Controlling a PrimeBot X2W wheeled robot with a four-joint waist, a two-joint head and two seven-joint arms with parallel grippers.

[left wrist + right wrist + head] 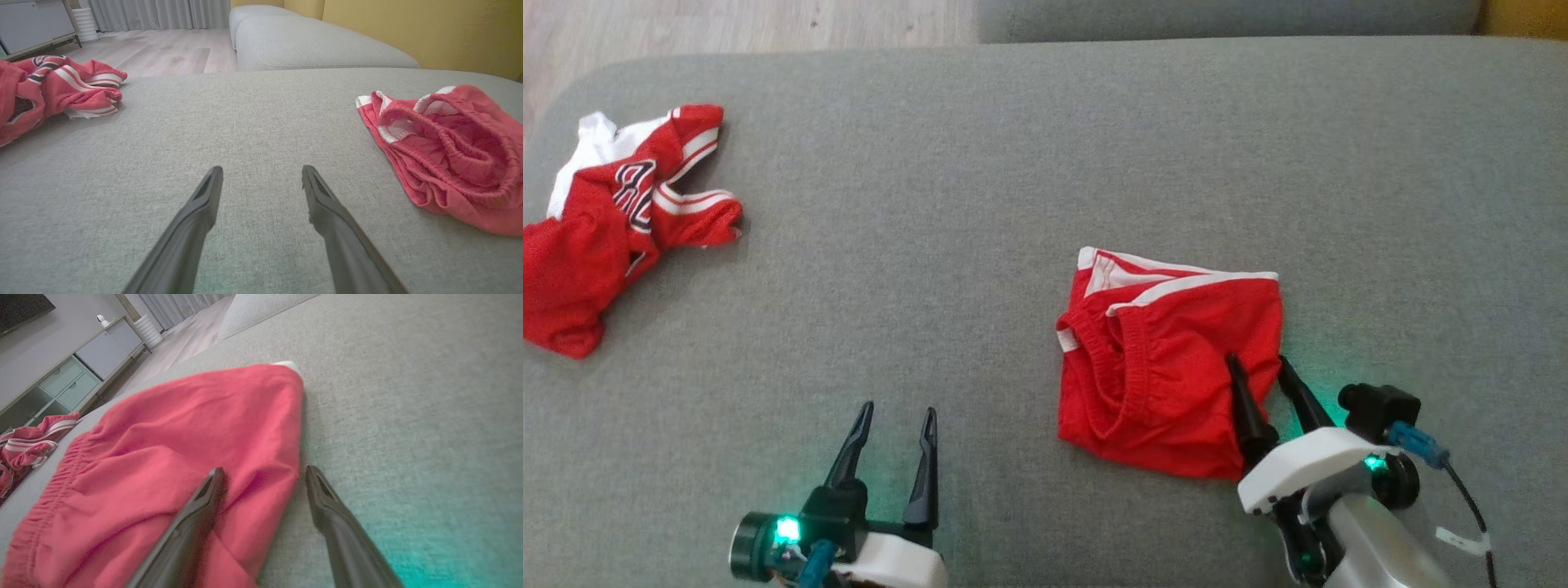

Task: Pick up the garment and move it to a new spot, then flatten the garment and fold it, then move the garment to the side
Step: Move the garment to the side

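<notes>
Folded red shorts with white trim [1168,359] lie right of centre on the grey cushion [980,163]. My right gripper [1258,363] is open at their near right corner, one finger over the red cloth and the other beside its edge; the right wrist view shows the shorts [175,453] under the left finger [204,506], with the gripper [264,473] straddling the hem. My left gripper [898,415] is open above bare cushion, well left of the shorts [453,151], fingertips apart around [261,171].
A crumpled red and white jersey [613,220] lies at the cushion's far left, also in view as a jersey [53,85]. A second grey cushion [310,45] and a yellow backrest [429,28] sit beyond. Wooden floor and a cabinet [81,363] lie past the edge.
</notes>
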